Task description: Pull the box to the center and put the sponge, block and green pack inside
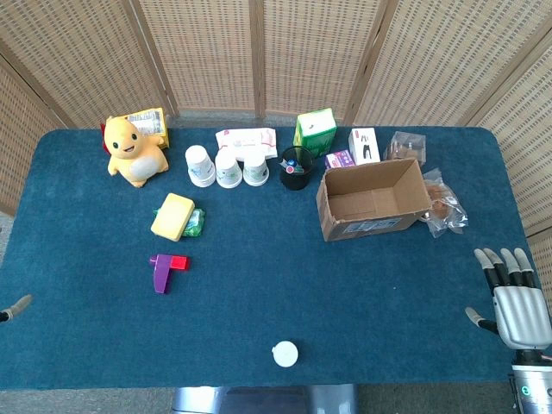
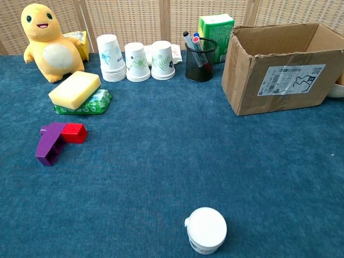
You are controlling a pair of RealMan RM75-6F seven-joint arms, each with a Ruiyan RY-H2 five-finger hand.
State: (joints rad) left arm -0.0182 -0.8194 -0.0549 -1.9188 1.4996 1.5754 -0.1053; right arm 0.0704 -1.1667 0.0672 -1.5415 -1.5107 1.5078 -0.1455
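An open cardboard box [image 1: 373, 200] [image 2: 282, 67] stands right of the table's middle, its mouth up. A yellow sponge [image 1: 172, 216] [image 2: 74, 89] lies on top of a green pack [image 1: 193, 222] [image 2: 91, 104] at the left. In front of them sits a purple and red block [image 1: 164, 269] [image 2: 55, 140]. My right hand [image 1: 516, 299] hovers over the table's right edge, fingers spread, holding nothing, well clear of the box. Of my left hand [image 1: 15, 307] only a fingertip shows at the left edge. Neither hand appears in the chest view.
A yellow plush toy [image 1: 134, 151], three stacks of paper cups [image 1: 228, 166], a black pen holder [image 1: 296, 167], a green carton [image 1: 315, 131] and small packets line the back. Bagged snacks [image 1: 442, 207] lie right of the box. A white lidded tub [image 1: 285, 354] sits near the front.
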